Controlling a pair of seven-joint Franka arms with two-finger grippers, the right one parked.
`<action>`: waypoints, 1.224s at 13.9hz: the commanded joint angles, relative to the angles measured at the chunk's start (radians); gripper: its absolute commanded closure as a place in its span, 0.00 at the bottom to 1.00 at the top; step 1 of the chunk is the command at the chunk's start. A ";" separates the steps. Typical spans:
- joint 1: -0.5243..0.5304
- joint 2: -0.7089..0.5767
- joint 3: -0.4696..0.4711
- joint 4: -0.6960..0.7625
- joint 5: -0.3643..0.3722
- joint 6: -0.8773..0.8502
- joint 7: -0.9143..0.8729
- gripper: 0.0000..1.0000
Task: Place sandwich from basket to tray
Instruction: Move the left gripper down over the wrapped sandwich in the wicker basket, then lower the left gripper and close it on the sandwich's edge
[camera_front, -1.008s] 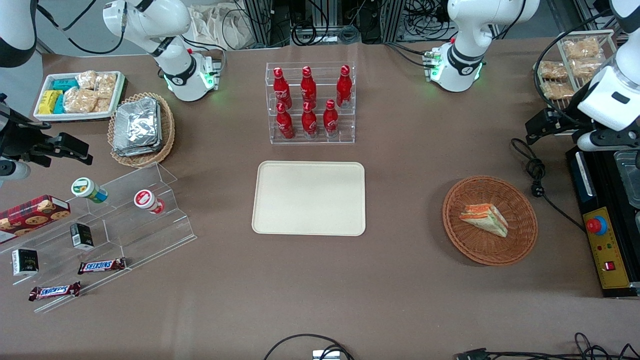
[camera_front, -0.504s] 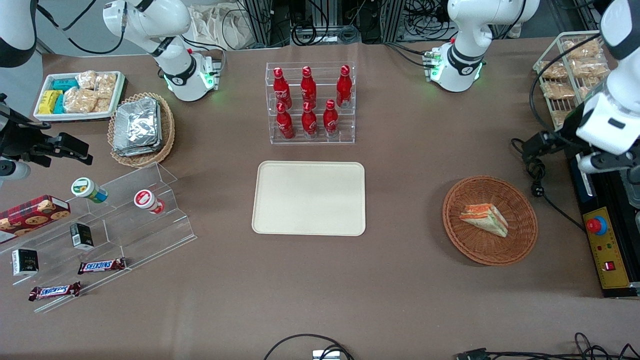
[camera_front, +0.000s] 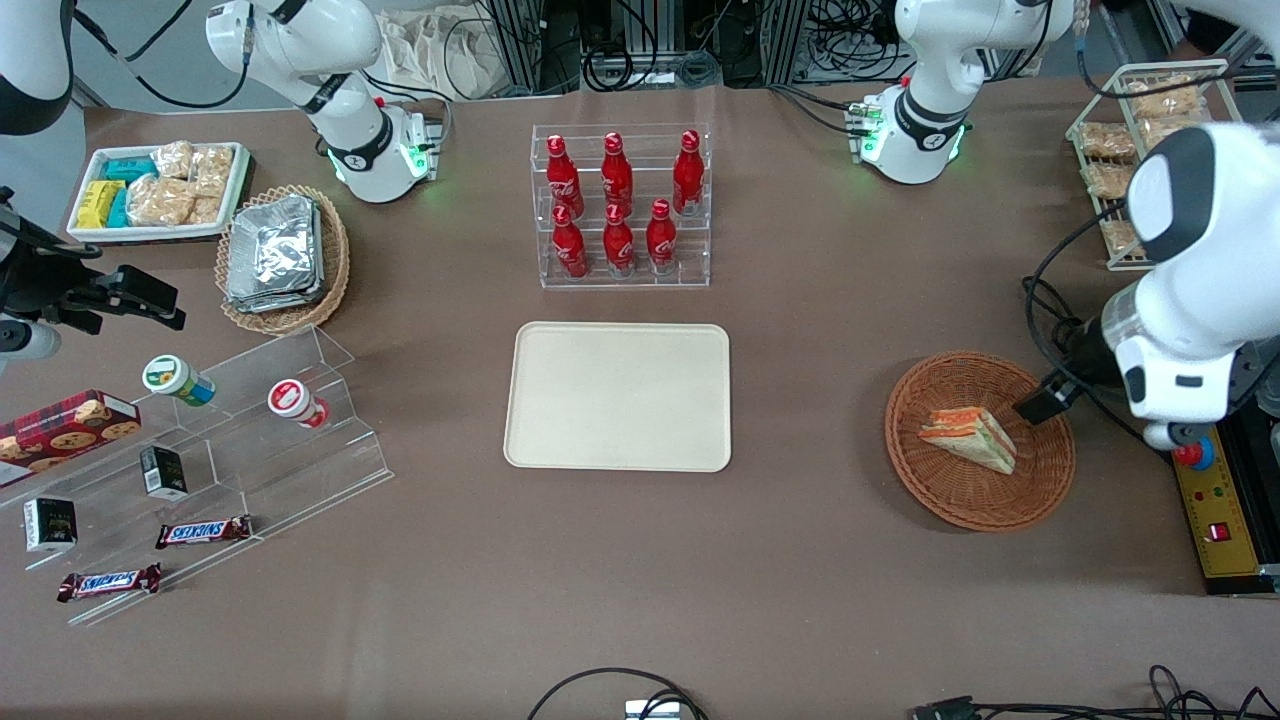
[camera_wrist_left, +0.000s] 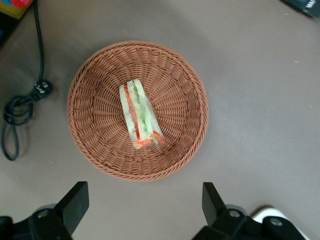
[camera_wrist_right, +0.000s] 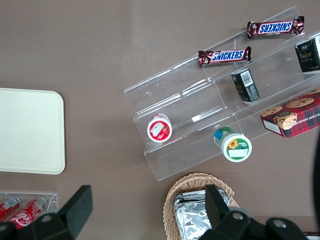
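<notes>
The sandwich (camera_wrist_left: 140, 115) lies in the basket (camera_wrist_left: 95, 75). The hand (camera_wrist_left: 142, 207) hovers above the basket's rim, fingers spread wide. It should center over the sandwich, then descend and pinch gently across the bread faces.

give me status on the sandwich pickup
Pincer open, empty, above the basket. Sandwich lies untouched in the basket. Tray bare. Nothing in the way.
</notes>
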 joint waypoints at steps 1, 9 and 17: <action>0.000 0.044 0.001 -0.044 0.024 0.078 -0.085 0.00; 0.002 0.080 0.003 -0.276 0.078 0.319 -0.200 0.00; 0.002 0.104 0.020 -0.340 0.080 0.436 -0.200 0.00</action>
